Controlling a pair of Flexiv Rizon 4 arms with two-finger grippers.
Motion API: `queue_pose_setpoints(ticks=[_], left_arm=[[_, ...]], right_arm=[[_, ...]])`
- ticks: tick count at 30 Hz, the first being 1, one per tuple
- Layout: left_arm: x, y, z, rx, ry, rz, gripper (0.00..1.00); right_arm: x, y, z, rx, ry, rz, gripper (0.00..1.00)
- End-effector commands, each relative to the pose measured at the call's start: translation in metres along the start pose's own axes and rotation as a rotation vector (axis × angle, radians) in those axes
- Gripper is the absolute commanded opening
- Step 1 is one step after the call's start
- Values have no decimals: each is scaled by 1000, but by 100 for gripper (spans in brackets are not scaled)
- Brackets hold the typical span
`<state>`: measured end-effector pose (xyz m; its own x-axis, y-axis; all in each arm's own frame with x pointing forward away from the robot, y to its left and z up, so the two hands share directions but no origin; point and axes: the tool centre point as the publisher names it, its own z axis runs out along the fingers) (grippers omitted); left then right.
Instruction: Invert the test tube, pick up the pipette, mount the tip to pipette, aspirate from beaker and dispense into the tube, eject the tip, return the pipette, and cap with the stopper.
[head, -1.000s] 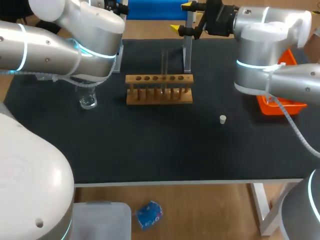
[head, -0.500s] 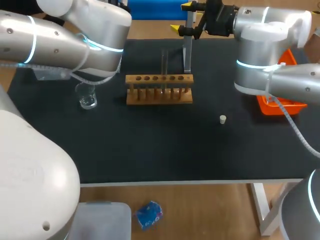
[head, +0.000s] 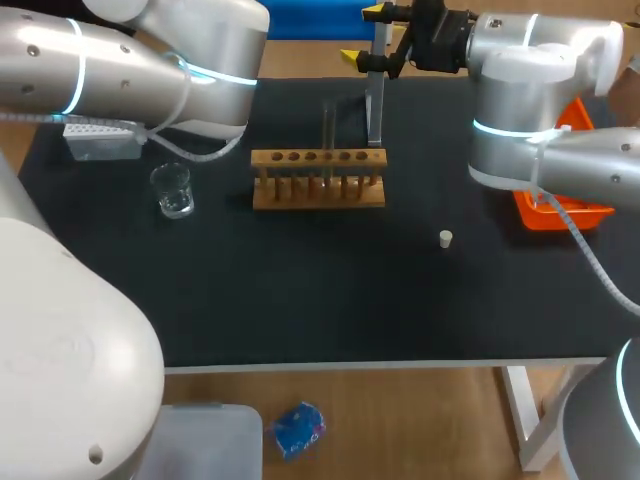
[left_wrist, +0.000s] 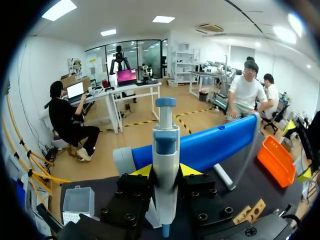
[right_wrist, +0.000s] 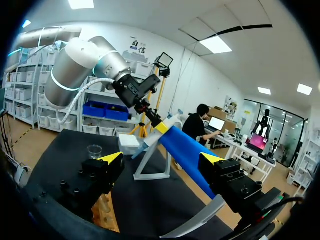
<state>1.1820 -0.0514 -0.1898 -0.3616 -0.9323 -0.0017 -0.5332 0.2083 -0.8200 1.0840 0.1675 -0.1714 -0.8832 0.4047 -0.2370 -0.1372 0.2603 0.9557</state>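
Observation:
My left gripper (left_wrist: 166, 172) is shut on a white and blue pipette (left_wrist: 165, 165), held at a slant between its yellow tips. In the head view my left arm (head: 150, 60) hangs over the table's back left and hides that gripper. A clear test tube (head: 328, 125) stands in the wooden rack (head: 318, 180). The glass beaker (head: 173, 190) is left of the rack, and the tip box (head: 100, 140) lies behind it. A small white stopper (head: 446, 238) lies on the mat right of the rack. My right gripper (head: 366, 35) stands open by the grey pipette stand (head: 375, 95), nothing between its fingers (right_wrist: 111, 159).
An orange tray (head: 560, 208) sits at the table's right edge under my right arm. The black mat (head: 320, 300) in front of the rack is bare apart from the stopper. A blue bar (head: 300, 18) runs along the far edge.
My left arm has shifted slightly, uncovering more of the tip box. The right arm has not moved.

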Motion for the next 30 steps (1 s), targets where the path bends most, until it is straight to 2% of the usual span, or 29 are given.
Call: queue_pose_setpoints(ticks=[1, 30], left_arm=[[2, -3, 5, -64, -7, -2, 0], [18, 15, 16, -109, 24, -4, 0]], right_arm=[[0, 0, 0, 1, 0, 0, 100], [0, 0, 0, 1, 0, 0, 100]])
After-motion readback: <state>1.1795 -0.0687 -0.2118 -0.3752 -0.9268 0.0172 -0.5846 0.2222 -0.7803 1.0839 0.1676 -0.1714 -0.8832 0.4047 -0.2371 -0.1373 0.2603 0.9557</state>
